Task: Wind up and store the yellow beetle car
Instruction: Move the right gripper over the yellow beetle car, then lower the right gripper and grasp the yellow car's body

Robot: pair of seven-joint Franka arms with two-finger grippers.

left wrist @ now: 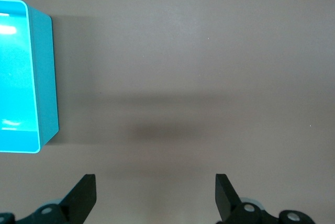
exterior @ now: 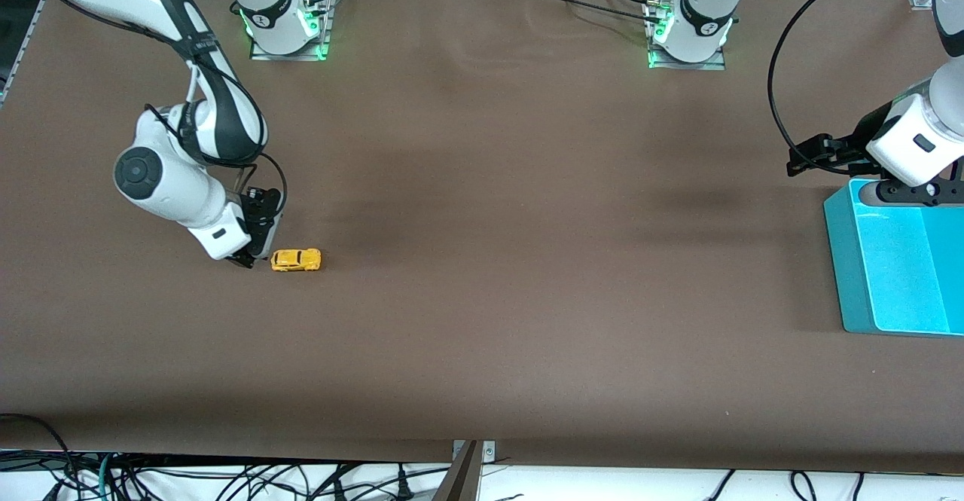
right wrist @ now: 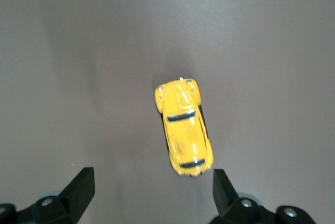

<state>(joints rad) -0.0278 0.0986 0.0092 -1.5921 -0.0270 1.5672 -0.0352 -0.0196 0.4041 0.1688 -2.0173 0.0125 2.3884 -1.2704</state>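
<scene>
Toward the right arm's end of the table, roughly midway between the base-side edge and the camera-side edge, the right gripper sits low, just beside the yellow beetle car, fingers spread wide with nothing between them. From the right wrist view the car lies just ahead of the fingertips, upright on its wheels, apparently apart from both pads and offset toward one of them rather than centred in the gap. Handling judgement: small, light, rigid shell, glossy rounded roof and flanks, so likely slippery under the pads; a pinch across the two long sides, low at the doors above the wheels, looks safest, since the domed top would squirt out. Light enough to roll or skid at a glancing touch. Right arm pose: elbow folded high over the table, forearm angled steeply down, wrist tilted so the fingers point at the cloth beside the car's one end. Farther out, the left gripper hangs over bare brown table next to the teal bin, its fingers also spread and empty; that arm waits. Bin stands at the left arm's end, against the table's short edge, well apart from the car.
</scene>
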